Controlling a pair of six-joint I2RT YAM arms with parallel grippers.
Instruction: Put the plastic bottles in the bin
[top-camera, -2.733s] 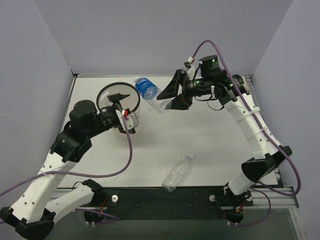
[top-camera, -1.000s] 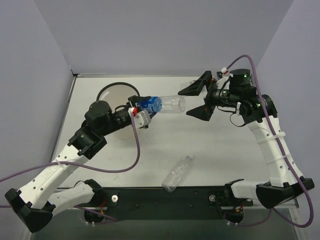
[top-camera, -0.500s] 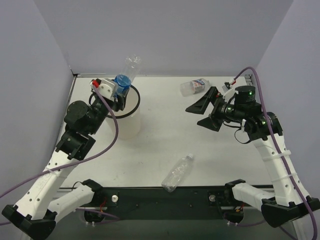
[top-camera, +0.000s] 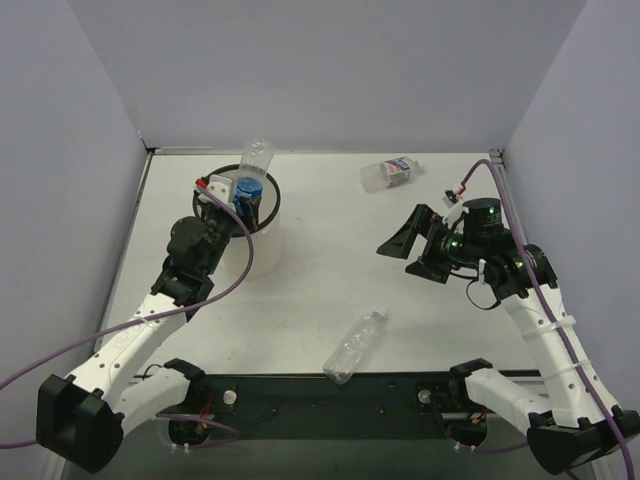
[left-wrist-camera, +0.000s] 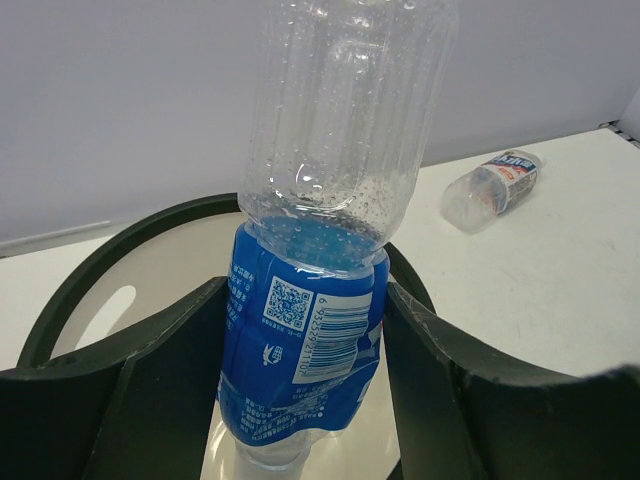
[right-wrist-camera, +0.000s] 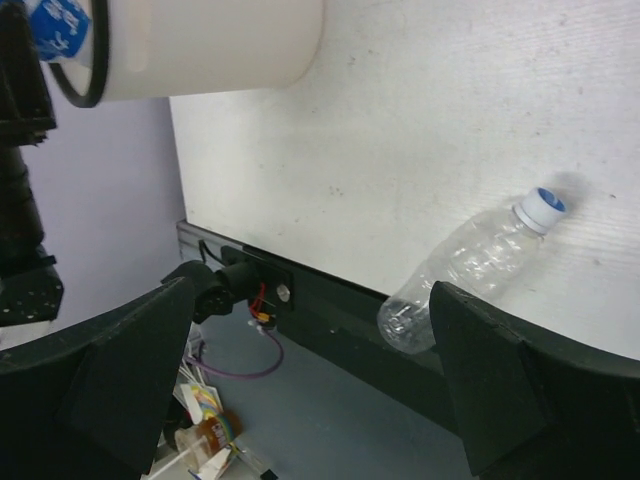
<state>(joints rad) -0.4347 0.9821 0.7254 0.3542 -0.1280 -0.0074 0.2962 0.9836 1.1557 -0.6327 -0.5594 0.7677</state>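
I go from my side of the table towards the far wall. Nearest, the unlabelled bottle (top-camera: 356, 346) lies on its side on the white table (top-camera: 330, 280). It is to the right of the bin (top-camera: 264, 256) and closer to me, beside the black front rail (top-camera: 330, 392), with its blue cap turned away from me.

Further in, to the right of the bin and well apart from it, the right gripper (top-camera: 400, 255) hangs above the table. Its jaws are spread wide, and it holds and touches nothing. In its wrist view only the inner parts of the fingers show.

At the bin itself, the left gripper (left-wrist-camera: 300, 350) is clenched on the blue-label bottle (top-camera: 252, 170), and both fingers press on the label. The bottle stands nearly vertical over the bin's black rim (left-wrist-camera: 70, 290), with its lower end inside the ring. The frame edges cut off both ends, but the neck and cap point down into the bin. The bin's inside is mostly hidden.

Farthest, right of the bin, the short bottle with white-blue label (top-camera: 388, 173) lies on its side.
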